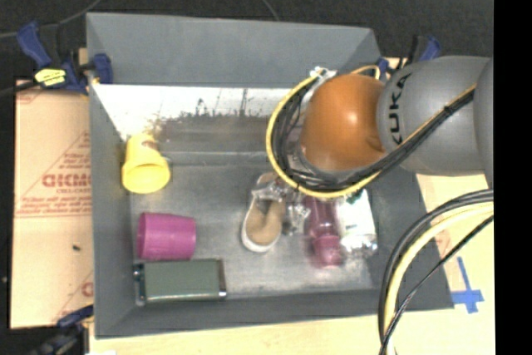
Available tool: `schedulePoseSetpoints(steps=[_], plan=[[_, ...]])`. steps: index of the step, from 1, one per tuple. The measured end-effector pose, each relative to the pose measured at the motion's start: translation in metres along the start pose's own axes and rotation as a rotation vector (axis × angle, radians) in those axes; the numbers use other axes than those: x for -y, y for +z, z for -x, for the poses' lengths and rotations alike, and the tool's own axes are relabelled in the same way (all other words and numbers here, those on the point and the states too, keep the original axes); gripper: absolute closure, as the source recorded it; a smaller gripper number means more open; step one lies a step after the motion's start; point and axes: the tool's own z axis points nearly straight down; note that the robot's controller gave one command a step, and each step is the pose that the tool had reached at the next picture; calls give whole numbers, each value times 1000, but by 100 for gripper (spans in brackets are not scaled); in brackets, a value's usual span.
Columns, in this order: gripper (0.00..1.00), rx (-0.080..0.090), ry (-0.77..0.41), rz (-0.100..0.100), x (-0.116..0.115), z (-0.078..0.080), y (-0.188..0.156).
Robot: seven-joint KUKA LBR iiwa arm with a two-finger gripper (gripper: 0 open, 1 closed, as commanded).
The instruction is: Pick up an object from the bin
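Observation:
My gripper [281, 200] reaches down from under the arm's orange cover in the middle right of the bin. It is right over the upper end of a small white and tan shoe [263, 227], which lies on the bin floor. Just right of the gripper lies a purple bottle [322, 234], its cap end toward the front. A white packet with green print [359, 222] lies beside the bottle, partly under the arm. I see nothing held.
A yellow cup [145, 166] lies on its side at the left wall. A magenta cup [166, 235] lies below it, and a dark grey-green box [179, 280] sits in the front left corner. The arm covers the bin's right back part.

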Motion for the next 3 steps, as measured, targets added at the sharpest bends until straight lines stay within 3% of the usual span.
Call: schedulePoseSetpoints(steps=[3], plan=[[100, -6, 1, 6, -1, -1, -7]])
